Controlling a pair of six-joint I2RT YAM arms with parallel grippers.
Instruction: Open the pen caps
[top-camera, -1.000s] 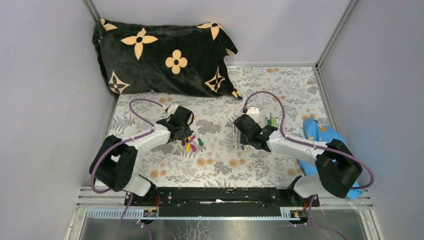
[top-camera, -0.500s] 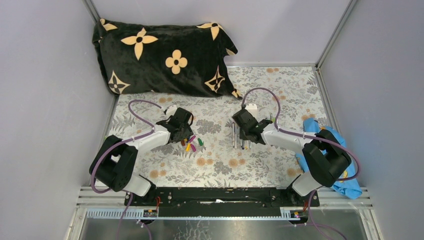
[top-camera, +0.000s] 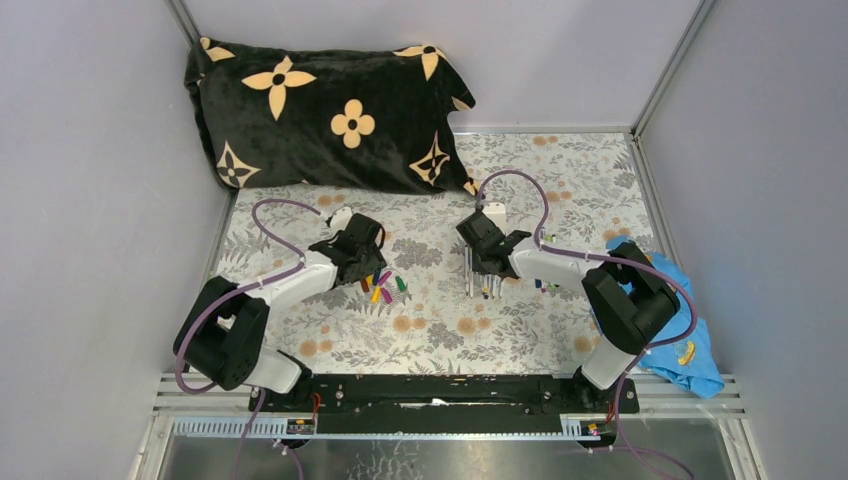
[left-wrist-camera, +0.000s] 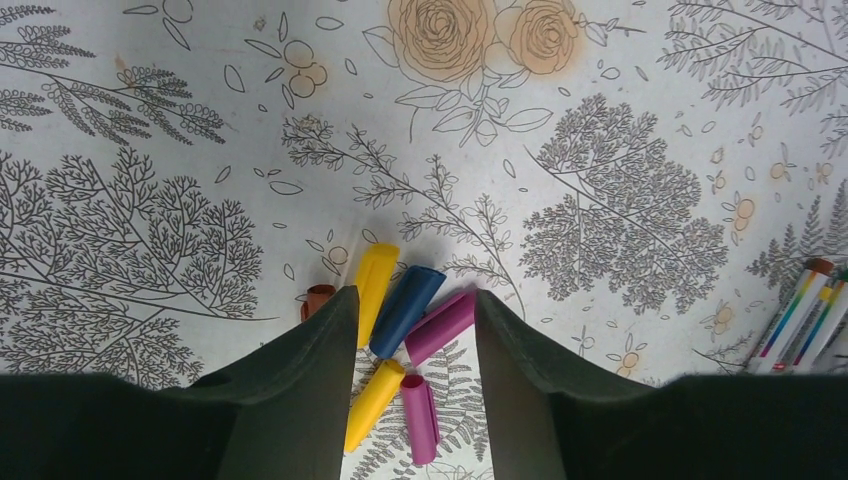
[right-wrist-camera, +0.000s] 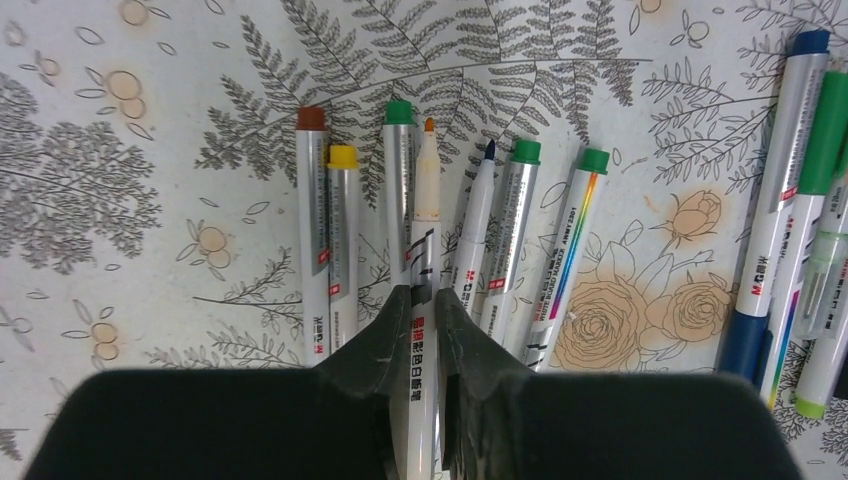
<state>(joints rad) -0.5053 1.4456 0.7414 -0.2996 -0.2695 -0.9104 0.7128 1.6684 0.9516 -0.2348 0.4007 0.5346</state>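
Orange-tipped pen (right-wrist-camera: 427, 200) — between right fingers (right-wrist-camera: 372, 360)

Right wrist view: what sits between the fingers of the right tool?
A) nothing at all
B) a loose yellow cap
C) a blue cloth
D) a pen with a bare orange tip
D: the right tool is closed around a pen whose orange tip is uncovered and points away from the camera.
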